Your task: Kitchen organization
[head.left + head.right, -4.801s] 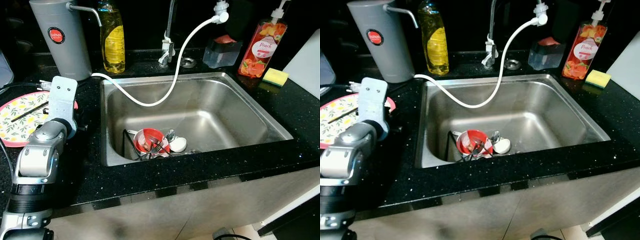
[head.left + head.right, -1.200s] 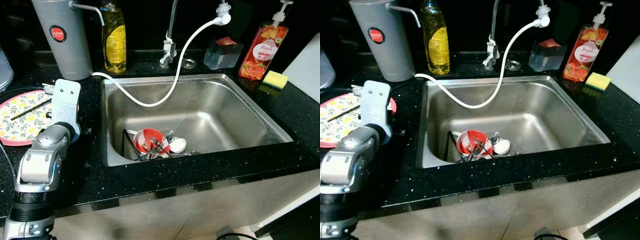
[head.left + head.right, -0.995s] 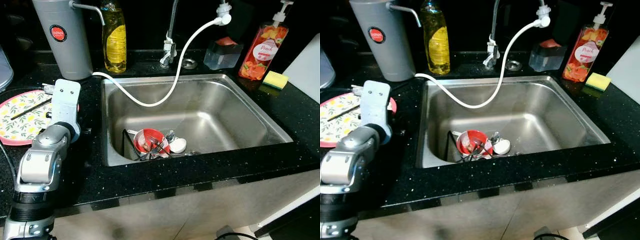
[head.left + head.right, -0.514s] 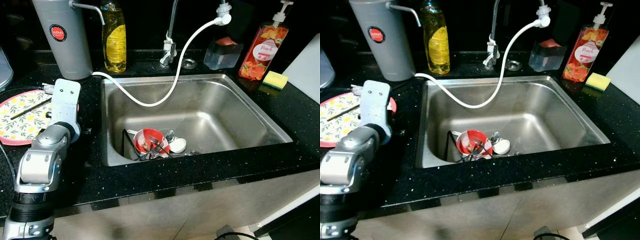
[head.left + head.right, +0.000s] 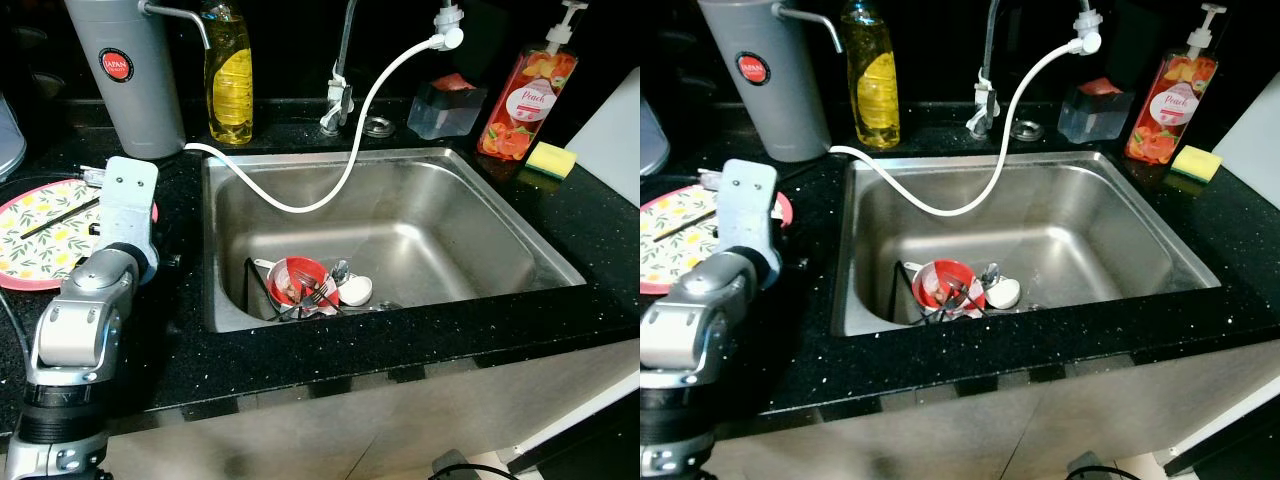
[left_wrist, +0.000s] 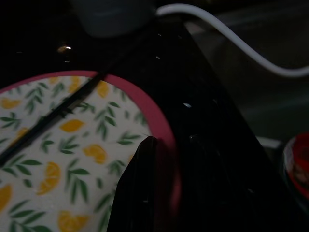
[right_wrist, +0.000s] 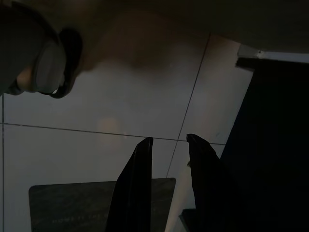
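A round plate [image 5: 40, 232] with a lemon print and a pink rim lies on the black counter left of the sink, with a thin black stick [image 5: 62, 216] across it. My left arm [image 5: 128, 205] reaches over the counter to the plate's right edge. In the left wrist view my left gripper [image 6: 166, 145] sits right at the pink rim of the plate [image 6: 72, 145]. A red bowl [image 5: 297, 280] with a fork and other small dishes lies in the sink's near left corner. My right gripper [image 7: 169, 140] hangs open above the tiled floor.
The steel sink [image 5: 480, 190] has a white hose [image 5: 330, 185] looping into it. Behind stand a grey water dispenser [image 5: 125, 75], a yellow soap bottle [image 5: 228, 70] and a peach soap pump [image 5: 520, 95]. A yellow sponge [image 5: 551, 156] and white board [image 5: 615, 115] sit at the right.
My left wrist has edged slightly to the left beside the plate. The dishes in the sink have stayed where they were.
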Robot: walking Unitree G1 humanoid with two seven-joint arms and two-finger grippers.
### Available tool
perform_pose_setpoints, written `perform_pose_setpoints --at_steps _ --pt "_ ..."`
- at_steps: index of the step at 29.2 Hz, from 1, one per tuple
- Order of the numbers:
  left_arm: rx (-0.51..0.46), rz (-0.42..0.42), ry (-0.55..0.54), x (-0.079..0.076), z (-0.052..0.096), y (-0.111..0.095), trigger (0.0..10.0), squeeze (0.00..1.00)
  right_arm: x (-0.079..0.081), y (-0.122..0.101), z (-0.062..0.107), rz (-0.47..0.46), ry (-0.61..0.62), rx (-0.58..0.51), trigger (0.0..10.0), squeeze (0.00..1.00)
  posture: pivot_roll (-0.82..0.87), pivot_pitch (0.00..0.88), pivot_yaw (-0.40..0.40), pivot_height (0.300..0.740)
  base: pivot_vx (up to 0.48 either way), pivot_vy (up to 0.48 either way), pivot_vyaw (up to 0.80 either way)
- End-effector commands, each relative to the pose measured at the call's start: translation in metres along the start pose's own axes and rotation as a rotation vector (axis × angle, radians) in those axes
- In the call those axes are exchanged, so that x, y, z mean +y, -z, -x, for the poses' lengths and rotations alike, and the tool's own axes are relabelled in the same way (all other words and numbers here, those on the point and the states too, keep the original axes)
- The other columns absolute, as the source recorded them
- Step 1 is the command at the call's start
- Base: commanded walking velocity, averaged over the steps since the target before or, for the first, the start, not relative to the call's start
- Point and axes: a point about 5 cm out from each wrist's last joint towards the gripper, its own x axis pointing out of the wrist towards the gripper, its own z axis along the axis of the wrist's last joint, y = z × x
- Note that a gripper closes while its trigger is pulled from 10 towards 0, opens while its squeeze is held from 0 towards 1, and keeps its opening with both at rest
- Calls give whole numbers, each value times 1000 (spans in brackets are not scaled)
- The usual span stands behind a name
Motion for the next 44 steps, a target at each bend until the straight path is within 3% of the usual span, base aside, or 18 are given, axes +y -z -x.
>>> perform_pose_setpoints --at_steps 1,7,9,10,13,14,18,21,23,25,28,32,36,40,42,43,44 --pt "-16 43 -3 3 -3 -4 10000 0 1 4 1 -26 7 9 10000 0 95 0 -42 740 0 0 0" --pt "-19 95 -48 17 -8 -10 10000 0 8 1 0 -29 1 7 10000 0 93 0 -37 740 0 0 0" --pt "-22 180 -53 19 -9 -11 10000 0 10 0 -1 -31 0 5 10000 0 92 0 -36 740 0 0 0" --pt "-22 180 -53 19 -9 -11 10000 0 10 0 -1 -31 0 5 10000 0 92 0 -36 740 0 0 0" --pt "-3 339 -107 26 -11 -9 10000 0 11 -1 -1 -37 1 5 10000 0 92 0 -33 740 0 0 0" --pt "-3 339 -107 26 -11 -9 10000 0 11 -1 -1 -37 1 5 10000 0 92 0 -33 740 0 0 0" --pt "-25 232 -135 28 -11 -10 10000 0 10 0 -1 -37 0 8 10000 0 92 0 -34 740 0 0 0" --pt "-28 202 -141 27 -11 -9 10000 0 10 1 0 -38 1 8 10000 0 92 0 -34 740 0 0 0" --pt "5 124 -189 27 -13 -4 10000 0 8 3 0 -37 3 11 10000 0 93 0 -34 740 0 0 0" --pt "20 108 -208 27 -14 -2 10000 0 7 3 0 -36 4 12 10000 0 93 0 -34 740 0 0 0" --pt "46 251 -157 22 -16 -4 10000 0 4 6 1 -38 9 16 10000 0 89 0 -32 740 0 0 0" --pt "18 296 -161 24 -17 -9 10000 0 4 6 1 -40 11 16 10000 0 90 0 -27 740 0 0 0" --pt "4 263 -208 32 -19 -11 10000 0 4 5 1 -43 9 13 10000 0 91 0 -25 740 0 0 0" --pt "33 105 -243 41 -20 -8 10000 0 7 3 0 -44 5 10 10000 0 94 0 -26 740 0 0 0" --pt "40 80 -235 42 -21 -7 10000 0 7 2 0 -44 5 10 10000 0 94 0 -27 740 0 0 0" --pt "54 0 -251 44 -21 -5 10000 0 8 2 0 -44 4 9 10000 0 94 0 -31 740 0 0 0" --pt "54 0 -251 44 -21 -5 10000 0 8 2 0 -44 4 9 10000 0 94 0 -31 740 0 0 0"
